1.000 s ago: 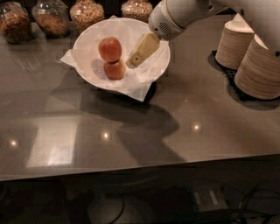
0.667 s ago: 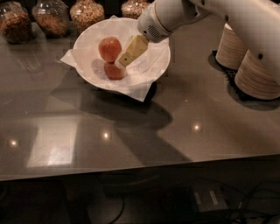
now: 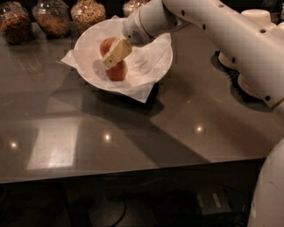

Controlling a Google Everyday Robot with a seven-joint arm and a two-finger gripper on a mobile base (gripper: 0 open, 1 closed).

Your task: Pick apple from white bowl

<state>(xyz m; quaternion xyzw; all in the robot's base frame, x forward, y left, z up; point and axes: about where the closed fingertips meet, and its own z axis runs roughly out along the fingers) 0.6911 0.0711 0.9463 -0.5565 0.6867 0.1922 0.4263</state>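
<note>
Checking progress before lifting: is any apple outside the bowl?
No, the near apple and far apple both lie in the bowl, with the gripper over them.

**Camera view.** You see the gripper point(image 3: 110, 60) hanging inside the white bowl point(image 3: 153, 66), where it overlaps two fruits. The apple point(image 3: 105, 44) lies just behind it, toward the far rim, and a second apple point(image 3: 118, 72) lies just in front. Crinkled paper point(image 3: 142, 91) lines the bowl, which rests on the dark countertop point(image 3: 133, 133). Jars point(image 3: 88, 13) stand behind the bowl, and stacked paper bowls point(image 3: 262, 17) are partly hidden by the arm point(image 3: 213, 22).
</note>
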